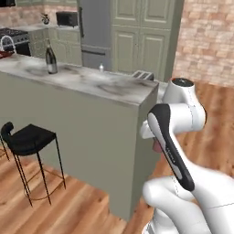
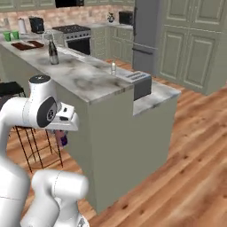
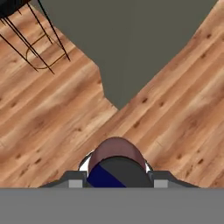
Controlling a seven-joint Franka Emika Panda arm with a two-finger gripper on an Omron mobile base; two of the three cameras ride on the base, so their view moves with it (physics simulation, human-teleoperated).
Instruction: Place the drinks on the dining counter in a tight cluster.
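**Maroon bottle in the tool, two drinks waiting up top**

From the left base view we see the long grey-white veined marble counter (image 1: 91, 82) on its sage-green wall, with the tall dark wine bottle with the pale label (image 1: 51, 59) standing upright towards its far end. Well apart from it, nearer the corner, stands the small clear water bottle with the white cap (image 1: 101, 68). A black bar stool (image 1: 28, 139) sits on the wooden floor below. Low beside the wall, a sliver of maroon (image 1: 156, 146) peeks out behind the white arm.

Over to the right base view: the short maroon bottle with its dark cap (image 2: 62, 137) hangs under the hand, well below the counter top. A grey toaster (image 2: 137, 84) sits at the lower step of the counter.

Now the hand view, looking down along the tool (image 3: 116, 177): it is clenched on the maroon bottle, whose dark cap fills the space between the tips, with floorboards far beneath.

We judge this bottle to be stiff, smooth and probably glass, so slippery and breakable if dropped from here. The grip looks to sit at the cap or neck, which is not where we would want it: the wide part. The wine bottle should be heavier and top-heavy, best taken low on its body; the water bottle is light and easily tipped.
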